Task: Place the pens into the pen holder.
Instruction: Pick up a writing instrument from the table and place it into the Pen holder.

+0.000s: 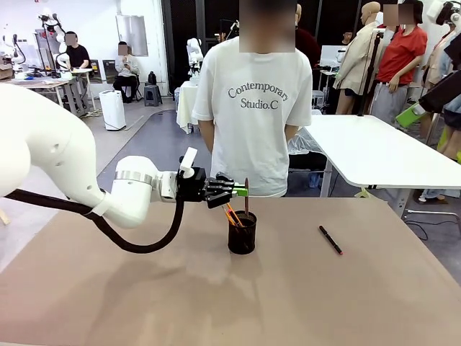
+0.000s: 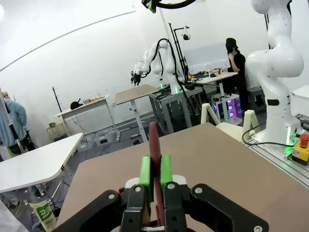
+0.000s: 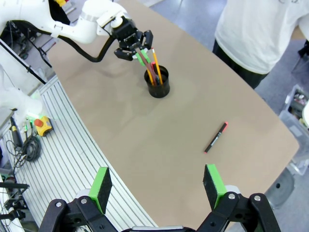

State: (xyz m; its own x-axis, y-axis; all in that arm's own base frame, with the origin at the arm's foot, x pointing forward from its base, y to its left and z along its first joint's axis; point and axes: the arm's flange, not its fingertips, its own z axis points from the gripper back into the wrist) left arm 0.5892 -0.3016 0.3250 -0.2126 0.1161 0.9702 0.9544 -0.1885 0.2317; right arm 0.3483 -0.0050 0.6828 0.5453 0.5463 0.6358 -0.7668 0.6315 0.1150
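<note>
The pen holder, a black mesh cup, stands mid-table with the yellow-orange pencil leaning inside it. Just above its rim, my left gripper is shut on the pinkish-brown pen, which stands upright with its lower end in the cup. In the left wrist view the green pads clamp that pen. The black pen lies flat on the table to the right. High above the table's near side my right gripper is open, looking down on the cup and the black pen.
A person in a white T-shirt stands at the table's far edge. A white table sits behind at the right. A ribbed metal rail with an emergency stop button runs along the robot's side.
</note>
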